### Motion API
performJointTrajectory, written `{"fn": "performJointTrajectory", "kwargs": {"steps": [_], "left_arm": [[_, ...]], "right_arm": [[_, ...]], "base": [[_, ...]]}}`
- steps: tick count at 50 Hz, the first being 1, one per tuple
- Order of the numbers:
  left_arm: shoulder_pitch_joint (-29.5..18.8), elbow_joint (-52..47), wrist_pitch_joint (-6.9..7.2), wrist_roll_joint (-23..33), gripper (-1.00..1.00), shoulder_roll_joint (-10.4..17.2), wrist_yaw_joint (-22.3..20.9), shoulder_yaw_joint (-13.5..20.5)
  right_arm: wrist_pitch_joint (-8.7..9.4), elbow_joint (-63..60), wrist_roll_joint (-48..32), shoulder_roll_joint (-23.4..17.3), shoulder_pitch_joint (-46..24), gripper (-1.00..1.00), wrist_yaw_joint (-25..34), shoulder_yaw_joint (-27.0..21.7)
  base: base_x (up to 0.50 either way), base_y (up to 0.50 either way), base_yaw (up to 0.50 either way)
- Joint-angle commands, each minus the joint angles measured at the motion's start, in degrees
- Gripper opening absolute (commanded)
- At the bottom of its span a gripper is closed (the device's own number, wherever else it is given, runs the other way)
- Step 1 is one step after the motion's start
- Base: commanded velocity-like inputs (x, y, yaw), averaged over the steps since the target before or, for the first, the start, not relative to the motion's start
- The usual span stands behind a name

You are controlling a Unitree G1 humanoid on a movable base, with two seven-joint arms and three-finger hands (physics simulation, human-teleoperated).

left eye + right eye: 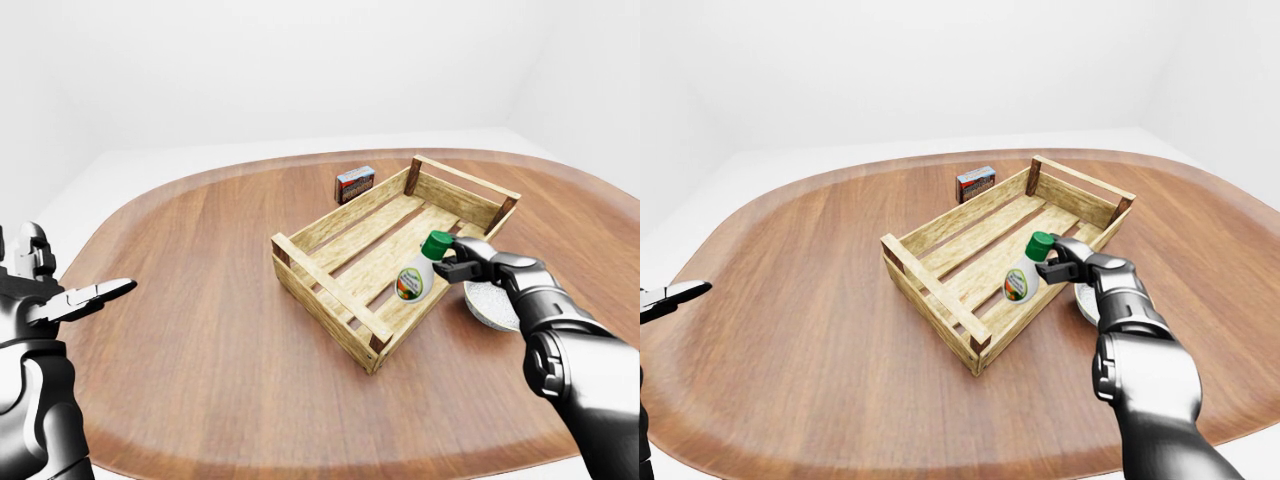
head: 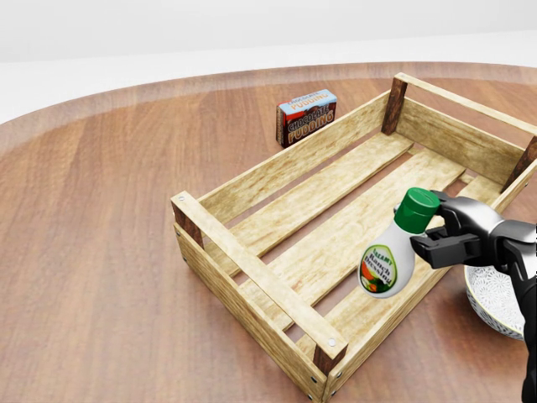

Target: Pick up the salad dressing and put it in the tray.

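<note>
The salad dressing (image 2: pixel 393 254) is a white bottle with a green cap and a round label. It hangs tilted over the right-hand slats of the wooden tray (image 2: pixel 252 273), cap up and to the right. My right gripper (image 2: pixel 436 231) is shut on its neck, reaching in from the right edge of the head view. In the left-eye view my left gripper (image 1: pixel 85 297) stands open at the far left, far from the tray and holding nothing.
A chocolate pudding box (image 2: pixel 306 116) stands just beyond the tray's upper left wall. A patterned grey bowl (image 2: pixel 497 294) sits on the round wooden table (image 2: pixel 101 252) right of the tray, under my right forearm.
</note>
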Motion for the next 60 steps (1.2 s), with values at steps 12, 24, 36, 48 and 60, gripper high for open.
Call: {"fn": "performJointTrajectory", "kwargs": {"steps": [12, 24, 36, 48, 60], "left_arm": [[0.0, 0.6, 0.00, 0.2, 1.00, 0.0, -0.2, -0.3], [-0.1, 0.5, 0.00, 0.2, 1.00, -0.2, -0.1, -0.5], [-0.2, 1.3, 0.00, 0.4, 1.00, -0.3, -0.3, -0.9], [-0.2, 1.6, 0.00, 0.3, 1.00, -0.2, -0.4, -0.9], [-0.1, 1.7, 0.00, 0.6, 1.00, -0.3, -0.6, -1.1]], "right_arm": [[0.00, -0.5, 0.6, 0.6, 0.6, -1.00, -4.5, -3.5], [-10.00, -0.6, -0.1, 0.9, 0.8, -1.00, -6.3, -2.6], [-10.00, -0.5, -1.8, 1.3, 1.7, -1.00, -6.9, -2.2], [-10.00, -0.2, -4.9, 1.7, 4.7, -1.00, -9.5, -2.1], [-10.00, -0.1, -4.6, 2.1, 7.3, -1.00, -12.1, -2.7]], "base": [[0.00, 0.00, 0.00], [0.00, 0.00, 0.00], [0.00, 0.00, 0.00], [0.00, 0.00, 0.00], [0.00, 0.00, 0.00]]}}
